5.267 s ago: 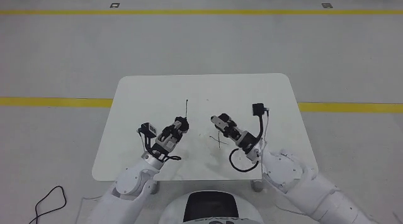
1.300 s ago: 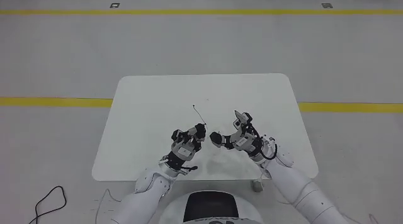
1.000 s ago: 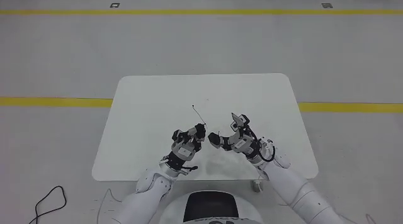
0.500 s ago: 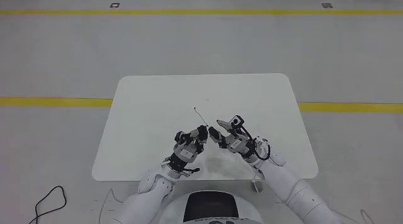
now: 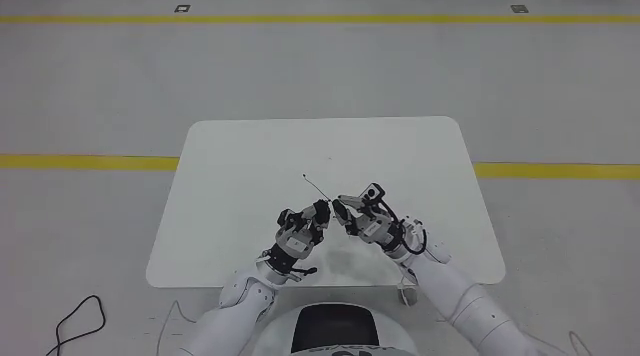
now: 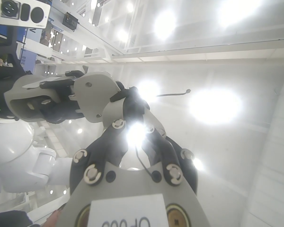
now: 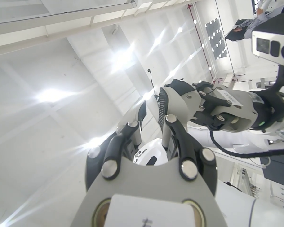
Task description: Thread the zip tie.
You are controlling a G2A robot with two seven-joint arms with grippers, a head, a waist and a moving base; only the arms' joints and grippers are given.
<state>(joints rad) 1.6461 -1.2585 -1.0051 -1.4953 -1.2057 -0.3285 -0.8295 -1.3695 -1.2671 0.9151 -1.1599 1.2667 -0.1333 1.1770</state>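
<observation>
A thin black zip tie [image 5: 317, 187] sticks up and away from my left gripper [image 5: 319, 210], which is shut on its lower part above the table's near middle. In the left wrist view the tie's free end [image 6: 172, 93] juts past my left gripper [image 6: 135, 106] and its tail [image 6: 142, 161] hangs back between the fingers. My right gripper [image 5: 340, 210] stands close beside the left one, fingertip to fingertip. In the right wrist view my right gripper [image 7: 152, 109] is open, with the left gripper's tip and the zip tie [image 7: 151, 79] just beyond its fingers.
The white table [image 5: 400, 151] stretches beyond both grippers to its far edge, and its near edge runs under the forearms. Around it is grey floor with yellow lines [image 5: 90, 162].
Both arms have drawn in from farther apart. Over the last second my right gripper has been closing beside the left gripper. The zip tie has tilted slightly.
</observation>
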